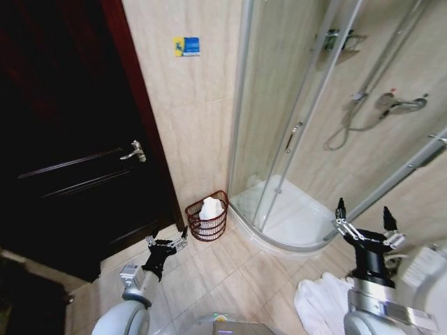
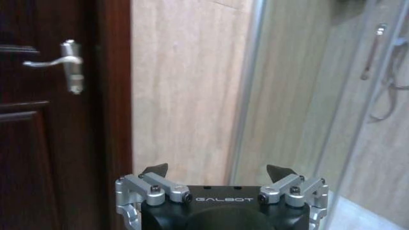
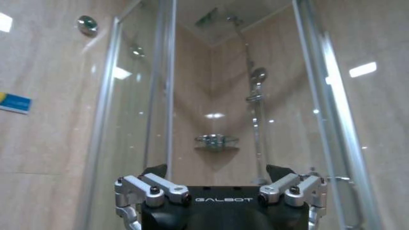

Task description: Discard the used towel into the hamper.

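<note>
Left gripper and right gripper raised, fingers apart, empty, short of hamper

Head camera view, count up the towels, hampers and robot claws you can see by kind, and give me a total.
Towels: 2, one white towel in the hamper, one white towel on the floor by the right arm
Hampers: 1, the hamper against the wall between door and shower
Claws: 2, left claw and right claw, both open and empty
Total: 5
</note>
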`<state>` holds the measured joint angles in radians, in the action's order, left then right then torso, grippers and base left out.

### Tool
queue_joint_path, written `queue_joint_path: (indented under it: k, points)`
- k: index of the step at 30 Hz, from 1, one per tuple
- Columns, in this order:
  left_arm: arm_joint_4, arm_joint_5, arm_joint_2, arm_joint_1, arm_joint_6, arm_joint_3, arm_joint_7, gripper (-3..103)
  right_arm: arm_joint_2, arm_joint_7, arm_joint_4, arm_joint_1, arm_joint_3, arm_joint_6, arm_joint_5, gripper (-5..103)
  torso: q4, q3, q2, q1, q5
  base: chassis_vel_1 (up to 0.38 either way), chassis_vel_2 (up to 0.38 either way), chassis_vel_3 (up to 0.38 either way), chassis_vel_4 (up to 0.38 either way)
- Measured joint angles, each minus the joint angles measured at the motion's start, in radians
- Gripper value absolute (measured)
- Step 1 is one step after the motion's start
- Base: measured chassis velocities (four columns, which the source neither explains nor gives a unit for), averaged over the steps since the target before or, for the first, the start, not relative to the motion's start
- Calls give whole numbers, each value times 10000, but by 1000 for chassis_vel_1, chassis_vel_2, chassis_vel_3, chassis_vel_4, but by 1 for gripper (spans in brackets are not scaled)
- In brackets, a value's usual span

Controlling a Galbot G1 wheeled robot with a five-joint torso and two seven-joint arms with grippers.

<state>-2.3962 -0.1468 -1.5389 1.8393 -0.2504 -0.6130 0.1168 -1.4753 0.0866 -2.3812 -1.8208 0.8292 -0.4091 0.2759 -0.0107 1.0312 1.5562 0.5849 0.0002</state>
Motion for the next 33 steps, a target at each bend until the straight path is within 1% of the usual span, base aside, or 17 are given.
queue_joint_path:
  k: [33]
  points:
    - [0,0,0,0,0,0,0,100,-2,31,-1,17,75,-80,77,100,0,0,0,0,-2,-120,-119,-125,-120]
